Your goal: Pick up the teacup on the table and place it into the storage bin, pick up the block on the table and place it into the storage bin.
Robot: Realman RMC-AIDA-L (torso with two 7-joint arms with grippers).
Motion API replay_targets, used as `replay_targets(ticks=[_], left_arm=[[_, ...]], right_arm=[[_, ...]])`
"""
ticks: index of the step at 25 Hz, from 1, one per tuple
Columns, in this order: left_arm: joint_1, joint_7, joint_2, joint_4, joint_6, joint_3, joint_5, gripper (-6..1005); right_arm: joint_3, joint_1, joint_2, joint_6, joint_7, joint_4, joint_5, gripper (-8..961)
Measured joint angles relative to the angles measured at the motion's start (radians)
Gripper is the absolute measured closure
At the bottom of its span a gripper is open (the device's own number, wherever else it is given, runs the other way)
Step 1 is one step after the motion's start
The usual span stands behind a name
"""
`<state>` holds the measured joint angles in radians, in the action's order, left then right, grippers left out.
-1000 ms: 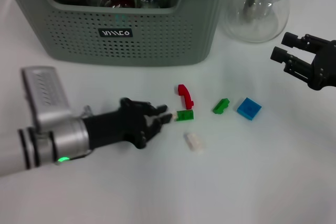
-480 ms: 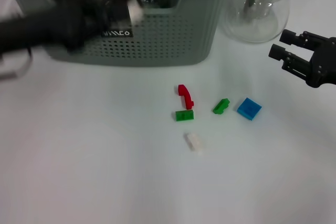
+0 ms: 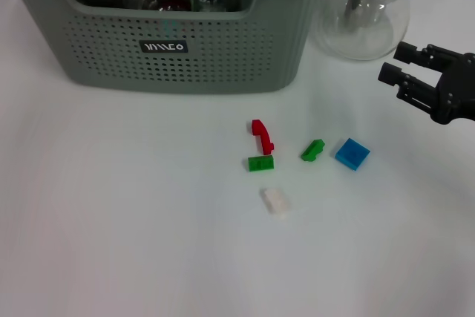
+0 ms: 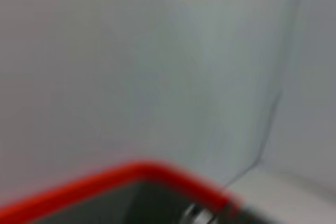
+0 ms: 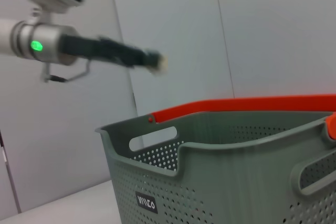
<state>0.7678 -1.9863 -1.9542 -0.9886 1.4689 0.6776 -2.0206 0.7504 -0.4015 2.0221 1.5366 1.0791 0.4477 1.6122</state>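
The left gripper has left the head view, raised above the storage bin, holding a pale block. White table, grey walls. Right gripper parked, partly open.

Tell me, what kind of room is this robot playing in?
Probably a robot test lab, not a home. There's a plain white table, bare grey walls, and a storage bin with small toy blocks set out as practice for the end effector.
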Motion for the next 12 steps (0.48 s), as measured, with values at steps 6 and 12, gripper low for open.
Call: replay_targets(ticks=[6,12], left_arm=[[0.066,-0.165,-0.029,0.027,-0.211,0.143,-0.295,849],[0.094,-0.333,-0.055,0.038,-0.313,0.260,-0.497,848]], right_arm=[[0.000,-0.005,0.002,-0.012,-0.003,0.000,0.000,449],[-0.001,-0.006,0.003,-0.013,-0.004,0.000,0.000,449]])
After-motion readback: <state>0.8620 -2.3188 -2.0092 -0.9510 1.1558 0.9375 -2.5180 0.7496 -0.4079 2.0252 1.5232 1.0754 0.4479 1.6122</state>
